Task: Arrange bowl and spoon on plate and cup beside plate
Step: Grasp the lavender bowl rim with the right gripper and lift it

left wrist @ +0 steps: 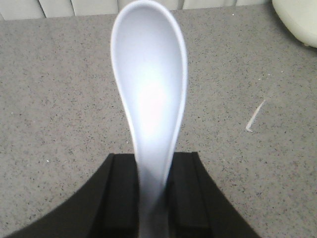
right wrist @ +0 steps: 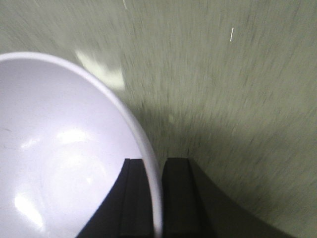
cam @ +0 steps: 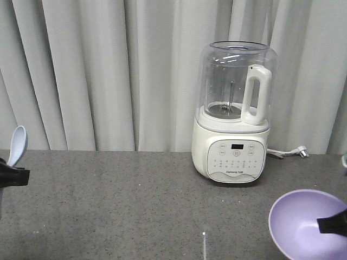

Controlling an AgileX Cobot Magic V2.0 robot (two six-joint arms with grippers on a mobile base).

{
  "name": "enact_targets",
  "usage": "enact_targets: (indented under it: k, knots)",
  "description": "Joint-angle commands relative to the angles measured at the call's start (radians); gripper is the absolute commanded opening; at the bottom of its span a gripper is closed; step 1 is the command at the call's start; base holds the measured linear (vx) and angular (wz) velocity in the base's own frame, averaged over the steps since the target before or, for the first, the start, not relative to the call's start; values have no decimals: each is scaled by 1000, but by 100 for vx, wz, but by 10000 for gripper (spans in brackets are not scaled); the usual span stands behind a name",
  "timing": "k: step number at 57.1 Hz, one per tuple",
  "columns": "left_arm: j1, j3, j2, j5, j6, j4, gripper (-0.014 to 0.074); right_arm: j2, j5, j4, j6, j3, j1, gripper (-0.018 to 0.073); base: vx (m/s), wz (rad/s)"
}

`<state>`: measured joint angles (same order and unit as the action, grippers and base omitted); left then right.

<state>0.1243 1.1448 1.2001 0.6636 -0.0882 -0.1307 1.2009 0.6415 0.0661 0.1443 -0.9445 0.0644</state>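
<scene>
Bowl (cam: 301, 222) — partly off-frame; spoon (left wrist: 148, 89) handle-end unseen

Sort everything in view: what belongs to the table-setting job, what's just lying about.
Job: pale blue-white plastic soup spoon in left gripper; round lavender plastic bowl in right gripper.
Lying about: white blender with clear jar; its power plug.

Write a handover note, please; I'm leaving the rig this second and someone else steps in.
Left gripper: shut on the handle of the small pale blue-white plastic soup spoon, scoop pointing up.
Right gripper: shut on the rim of the small round lavender plastic bowl, held tilted.
The plate and the cup show in no view.
Done: spoon and bowl gripped; nothing placed.
Left: bowl and spoon onto the plate, cup beside it.
Mind the white blender on the grey counter.
</scene>
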Motion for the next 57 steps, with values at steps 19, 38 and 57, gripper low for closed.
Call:
enact_targets:
  k: [19,38,57]
  knots:
    - [4,-227,-350,-304,-43,-18,-6,-511,-244,336,344,108,2,-10,0,0]
    - [4,-448,-741,-429,-37,-19,-6,-707,-346,486,456,258,2,-9,0,0]
    - [4,-449,-764,-403,-37,-18,-6,-707,-349,489,449,258,2,-9,0,0]
